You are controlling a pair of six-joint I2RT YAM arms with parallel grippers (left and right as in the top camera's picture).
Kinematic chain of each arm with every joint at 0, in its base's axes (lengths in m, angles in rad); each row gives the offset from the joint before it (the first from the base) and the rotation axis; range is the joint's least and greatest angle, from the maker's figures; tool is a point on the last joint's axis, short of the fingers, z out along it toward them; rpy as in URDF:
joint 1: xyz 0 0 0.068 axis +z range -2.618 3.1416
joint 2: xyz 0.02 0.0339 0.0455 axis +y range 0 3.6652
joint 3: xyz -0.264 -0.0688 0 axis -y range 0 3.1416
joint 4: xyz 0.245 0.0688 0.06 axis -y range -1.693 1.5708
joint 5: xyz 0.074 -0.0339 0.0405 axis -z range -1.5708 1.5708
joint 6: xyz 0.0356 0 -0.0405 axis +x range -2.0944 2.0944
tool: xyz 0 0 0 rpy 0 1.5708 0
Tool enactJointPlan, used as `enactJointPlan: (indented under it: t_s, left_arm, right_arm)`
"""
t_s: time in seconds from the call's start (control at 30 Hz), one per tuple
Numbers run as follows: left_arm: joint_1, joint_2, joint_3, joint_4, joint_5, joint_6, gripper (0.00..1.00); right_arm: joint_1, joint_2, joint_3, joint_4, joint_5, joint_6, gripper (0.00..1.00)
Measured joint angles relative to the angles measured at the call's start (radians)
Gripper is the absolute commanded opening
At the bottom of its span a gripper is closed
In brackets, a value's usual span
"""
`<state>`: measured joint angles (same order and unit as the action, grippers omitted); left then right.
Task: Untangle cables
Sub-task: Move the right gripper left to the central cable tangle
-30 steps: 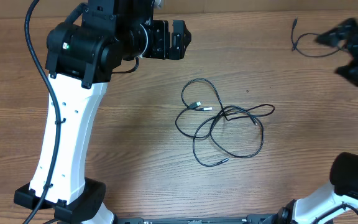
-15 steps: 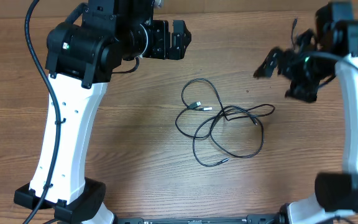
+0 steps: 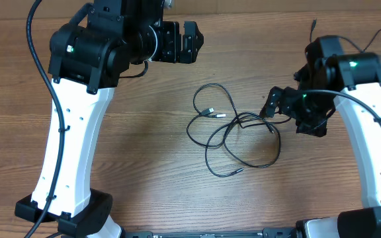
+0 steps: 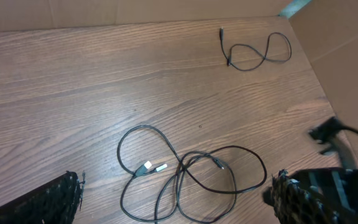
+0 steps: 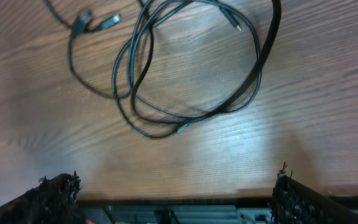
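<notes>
Your tangled cables (image 3: 241, 121) lie mid-table (image 3: 144, 165), flat on the wood. Your right gripper (image 3: 291, 114) hangs wide open at the tangle's right edge, holding nothing. Your left gripper (image 3: 194, 43) is wide too, well apart at the far side.

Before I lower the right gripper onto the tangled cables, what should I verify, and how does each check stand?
1. Right gripper open: ok, fingers wide apart in its wrist view.
2. Right gripper empty: ok, nothing between the fingers.
3. Tangle within its wrist view: ok, loops lie just ahead.
4. Left gripper away from the tangle: ok, open, off toward the far side.
5. Separate cable apart from the tangle: ok.
6. Which strand lies on top at the crossing: cannot tell.
</notes>
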<state>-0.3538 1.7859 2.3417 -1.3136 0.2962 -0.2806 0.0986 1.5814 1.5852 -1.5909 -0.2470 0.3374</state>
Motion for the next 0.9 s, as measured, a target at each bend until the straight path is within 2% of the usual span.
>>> enactJointPlan:
  t_s: [0.17,0.33,0.5,0.7,0.9]
  left_arm:
    - [0.0,0.0,0.0,0.0,0.0,0.0,0.99]
    - [0.0,0.0,0.0,-0.003,0.0,0.0,1.0]
    - [0.0,0.0,0.0,-0.014,0.0,0.0,0.99]
    - [0.0,0.0,0.0,-0.018,0.0,0.0,1.0]
    - [0.0,0.0,0.0,-0.018,0.0,0.0,1.0]
  right_arm:
    - [0.0,0.0,-0.108,0.127,0.003,0.073,1.0]
    - [0.0,0.0,-0.174,0.212,0.003,0.242,1.0]
    - [0.0,0.0,-0.198,0.26,0.003,0.384,1.0]
    - [0.0,0.0,-0.198,0.304,0.003,0.456,0.99]
    - [0.0,0.0,-0.199,0.324,0.04,0.489,0.75]
